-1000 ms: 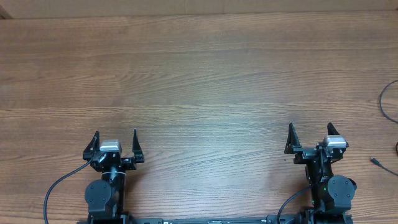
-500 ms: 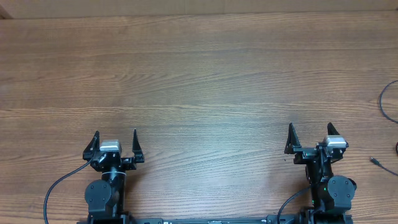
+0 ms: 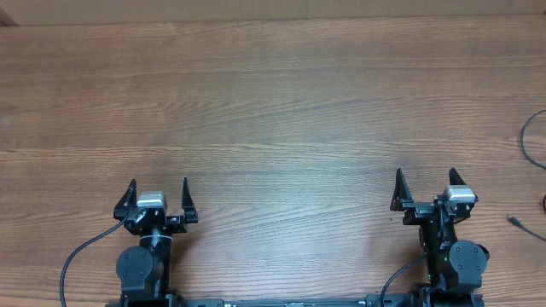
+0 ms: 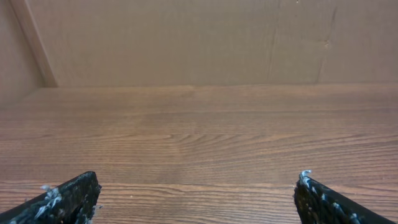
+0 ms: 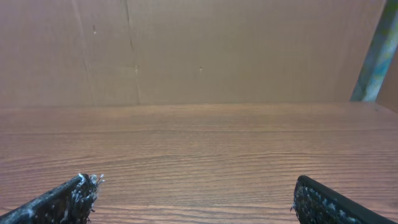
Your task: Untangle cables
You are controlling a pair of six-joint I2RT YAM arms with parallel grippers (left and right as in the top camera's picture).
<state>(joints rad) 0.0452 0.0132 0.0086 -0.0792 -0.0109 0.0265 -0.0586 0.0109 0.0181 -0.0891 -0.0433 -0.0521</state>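
A thin black cable [image 3: 527, 141] curves in from the right edge of the overhead view, and a small cable end [image 3: 515, 222] lies further down near that edge; most of the cables are out of view. My left gripper [image 3: 159, 189] is open and empty at the front left of the table. My right gripper [image 3: 427, 182] is open and empty at the front right, left of the cable end. Both wrist views show only bare wood between the fingertips, for the left [image 4: 196, 186] and the right [image 5: 196, 186].
The wooden table [image 3: 273, 102] stretches out ahead of both arms. A brown cardboard wall [image 4: 186, 37] stands along its far edge. A green-grey post [image 5: 376, 56] stands at the right in the right wrist view.
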